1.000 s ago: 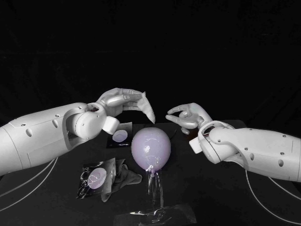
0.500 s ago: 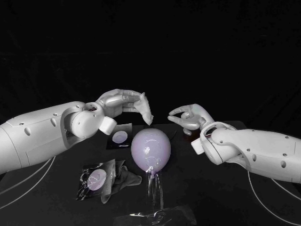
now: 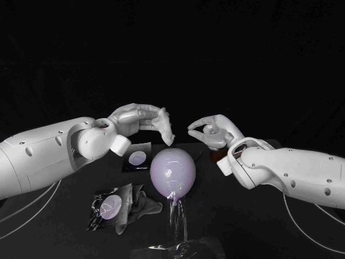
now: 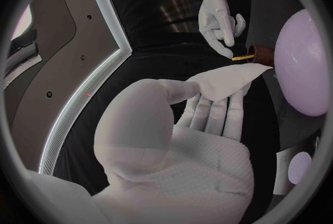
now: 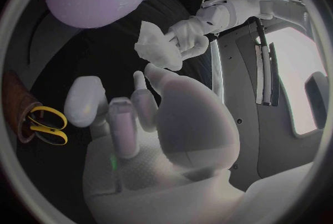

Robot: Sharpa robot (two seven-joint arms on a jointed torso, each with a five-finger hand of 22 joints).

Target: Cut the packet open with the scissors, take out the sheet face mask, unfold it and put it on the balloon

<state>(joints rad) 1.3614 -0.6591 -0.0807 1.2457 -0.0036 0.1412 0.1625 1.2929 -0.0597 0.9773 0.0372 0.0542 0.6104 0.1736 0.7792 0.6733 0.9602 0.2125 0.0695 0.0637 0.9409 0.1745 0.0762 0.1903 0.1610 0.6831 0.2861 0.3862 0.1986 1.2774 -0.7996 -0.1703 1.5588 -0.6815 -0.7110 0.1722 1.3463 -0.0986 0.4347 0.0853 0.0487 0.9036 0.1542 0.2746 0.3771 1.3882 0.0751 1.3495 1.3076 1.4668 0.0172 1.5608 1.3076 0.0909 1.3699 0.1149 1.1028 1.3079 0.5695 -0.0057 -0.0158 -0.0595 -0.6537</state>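
Clearly the cutting and taking out are done: the packet (image 3: pixel 110 204) lies torn open on the table (image 3: pixel 242 216), on the robot's side of the balloon (image 3: pixel 172 171), and the mask (image 3: pixel 166 128) is out of it. The step in hand looks like the unfolding. The left hand (image 3: pixel 137 117) holds the mask, not yet unfolded, above and just behind the balloon, one corner hanging down towards it without touching. The right hand (image 3: pixel 211 131) hovers near, across the balloon's top, empty, its fingers half curled with a gap between them and the thumb.

Next, I judge, the right hand must reach the hanging corner, pinch a single layer and draw it away from the left. The sheet looks thin and limp, so layers may cling.

The head view gives the layout of both hands, balloon and packet. The left wrist view adds the grip itself: the mask lies across the fingers (image 4: pixel 215 110), pressed there by the thumb. The right wrist view brings in the scissors (image 5: pixel 45 124), yellow-handled, standing in a brown holder (image 5: pixel 15 103) beside the balloon, well clear of the work.
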